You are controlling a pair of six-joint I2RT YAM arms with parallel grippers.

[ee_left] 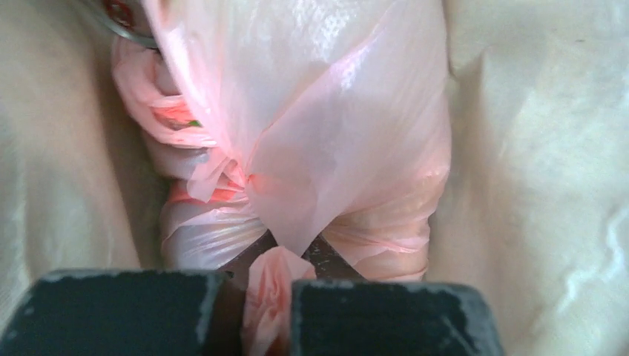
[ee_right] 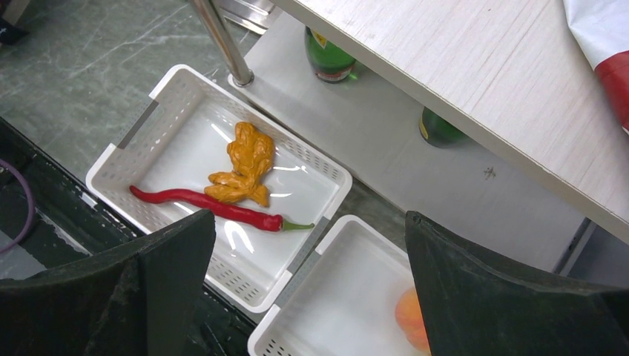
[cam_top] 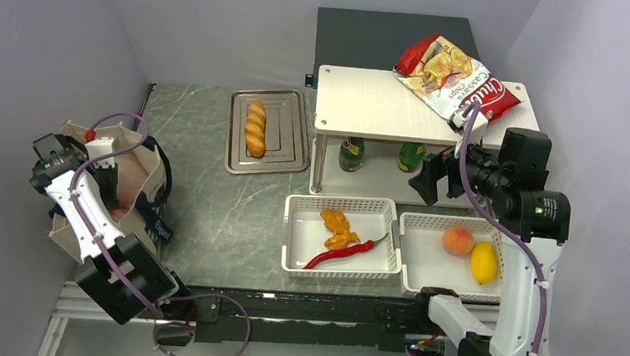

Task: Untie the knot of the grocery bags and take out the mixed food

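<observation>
Inside the beige tote (ee_left: 534,185) at the desk's (cam_top: 209,212) left edge, your left hand (ee_left: 267,315) pinches the pink bag (ee_left: 334,133).
It is clamped on a twisted tail of plastic, probably a knot end, ready for pulling. The tote walls crowd both sides, so only upward is free. Your right hand (ee_right: 311,297) hangs wide open and holds nothing above the white baskets (ee_right: 111,159).

Left arm (cam_top: 83,212) jaws pinched shut, right arm (cam_top: 527,277) jaws wide.
</observation>
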